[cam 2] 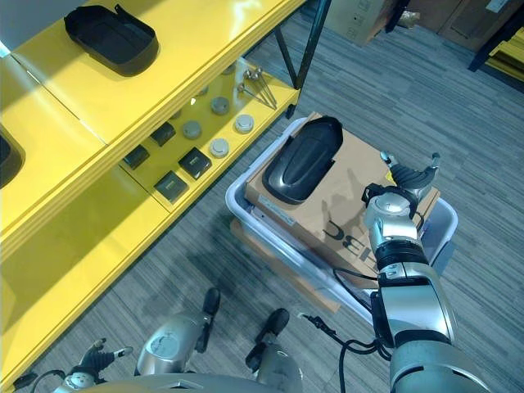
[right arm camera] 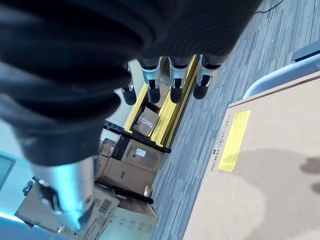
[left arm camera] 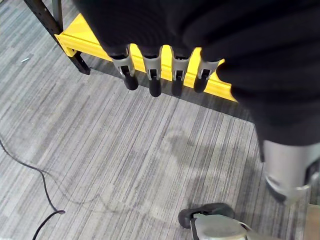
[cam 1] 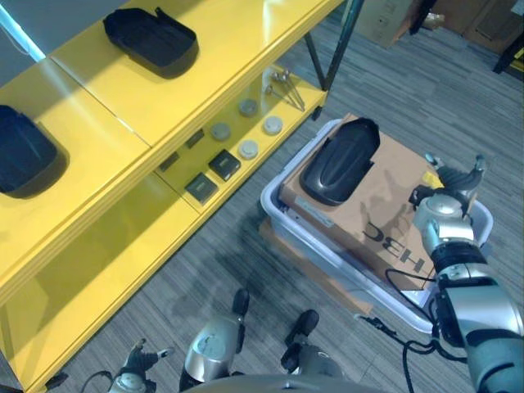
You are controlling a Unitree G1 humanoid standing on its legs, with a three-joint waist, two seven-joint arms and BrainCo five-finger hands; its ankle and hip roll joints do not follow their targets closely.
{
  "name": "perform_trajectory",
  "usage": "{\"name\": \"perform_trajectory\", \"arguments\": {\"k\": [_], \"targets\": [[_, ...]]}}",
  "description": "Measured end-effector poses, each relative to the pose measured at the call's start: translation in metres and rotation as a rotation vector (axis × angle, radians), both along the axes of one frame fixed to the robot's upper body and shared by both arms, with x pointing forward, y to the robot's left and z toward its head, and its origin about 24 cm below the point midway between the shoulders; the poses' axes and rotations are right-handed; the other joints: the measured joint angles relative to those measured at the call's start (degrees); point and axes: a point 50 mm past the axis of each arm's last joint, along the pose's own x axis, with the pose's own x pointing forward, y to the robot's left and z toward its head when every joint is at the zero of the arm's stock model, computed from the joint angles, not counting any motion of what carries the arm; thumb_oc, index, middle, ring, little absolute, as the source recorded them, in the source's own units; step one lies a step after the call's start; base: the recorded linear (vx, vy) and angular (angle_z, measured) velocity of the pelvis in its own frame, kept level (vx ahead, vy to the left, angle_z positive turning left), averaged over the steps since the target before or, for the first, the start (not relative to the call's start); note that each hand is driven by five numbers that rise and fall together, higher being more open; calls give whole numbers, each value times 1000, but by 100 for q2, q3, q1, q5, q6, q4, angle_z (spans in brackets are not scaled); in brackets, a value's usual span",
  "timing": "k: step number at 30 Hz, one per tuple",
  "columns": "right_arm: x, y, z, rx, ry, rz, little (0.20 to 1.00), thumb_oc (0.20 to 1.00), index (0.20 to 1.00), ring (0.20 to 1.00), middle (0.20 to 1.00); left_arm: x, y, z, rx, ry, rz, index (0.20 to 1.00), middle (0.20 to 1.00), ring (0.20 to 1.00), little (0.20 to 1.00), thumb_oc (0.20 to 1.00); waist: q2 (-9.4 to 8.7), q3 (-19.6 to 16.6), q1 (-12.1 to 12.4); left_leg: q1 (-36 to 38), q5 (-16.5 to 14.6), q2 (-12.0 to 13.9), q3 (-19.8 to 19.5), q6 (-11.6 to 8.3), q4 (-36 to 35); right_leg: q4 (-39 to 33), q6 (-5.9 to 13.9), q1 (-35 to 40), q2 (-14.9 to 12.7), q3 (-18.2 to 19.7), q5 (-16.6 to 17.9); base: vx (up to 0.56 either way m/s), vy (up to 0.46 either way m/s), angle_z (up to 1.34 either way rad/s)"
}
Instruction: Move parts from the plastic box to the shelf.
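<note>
Hovering over the right edge of the cardboard box (cam 1: 385,209), the right robot hand (cam 2: 409,178) sits at centre right of the head views, fingers spread apart and straight, holding nothing. Its wrist view shows the fingers (right arm camera: 172,85) in a relaxed row above the cardboard and its yellow label (right arm camera: 231,141).

Closed cardboard box sits in the plastic box (cam 1: 286,176), a pale grey tub on the grey carpet (cam 1: 393,90) at centre frame. One black moulded part (cam 1: 340,160) rests on the cardboard at its upper left end, well apart from the right robot hand.

Yellow shelf (cam 1: 205,74) runs across the upper left of the frame. Two more black parts on its top level: one (cam 1: 151,37) near the top edge of the frame, one (cam 1: 24,155) at the far left edge. Lower level holds small round discs (cam 1: 247,150), dark square pieces (cam 1: 223,164) and a few metal rods (cam 1: 286,86).

Left robot hand (cam 1: 139,360) low at the bottom left of the frame, down by the carpet. Its wrist view shows its fingers (left arm camera: 155,75) straight and apart, empty, with the shelf's yellow base rail (left arm camera: 95,47) beyond them.
</note>
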Motion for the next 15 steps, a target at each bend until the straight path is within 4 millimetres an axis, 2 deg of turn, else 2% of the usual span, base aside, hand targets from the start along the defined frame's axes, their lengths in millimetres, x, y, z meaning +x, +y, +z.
{"name": "perform_trajectory", "arguments": {"k": [15], "targets": [[0, 0, 0, 0, 0, 0, 1000, 1000, 1000, 1000, 1000, 0, 0, 0, 0, 0, 0, 1000, 1000, 1000, 1000, 1000, 0, 0, 0, 0, 0, 0, 0, 0, 0, 0, 0, 0, 0, 0, 0, 0, 0, 0]]}}
